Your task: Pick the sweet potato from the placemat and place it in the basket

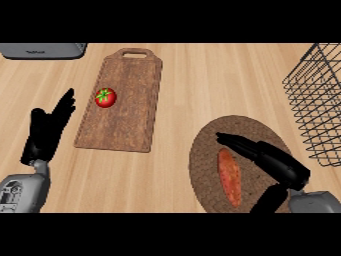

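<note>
1. The right hand hangs over the brown round placemat. Its fingers are spread straight and its thumb points down. It holds nothing.
2. The sweet potato lies on the placemat, just beside the fingers on their left and between fingers and thumb. I cannot tell if the hand touches it.
3. The wire basket stands to the right of this hand and further from the robot, near it.
4. The left hand rests open, well apart on the left, beside the cutting board with a tomato on it.
5. Risk, as I judge it: the potato is long and smooth, so if the fingers close off its middle it may turn or roll away.
6. Another risk: a low carry may strike the basket's wall.
7. The grey appliance far beyond the left hand has small writing, but it is too small to read.
</note>
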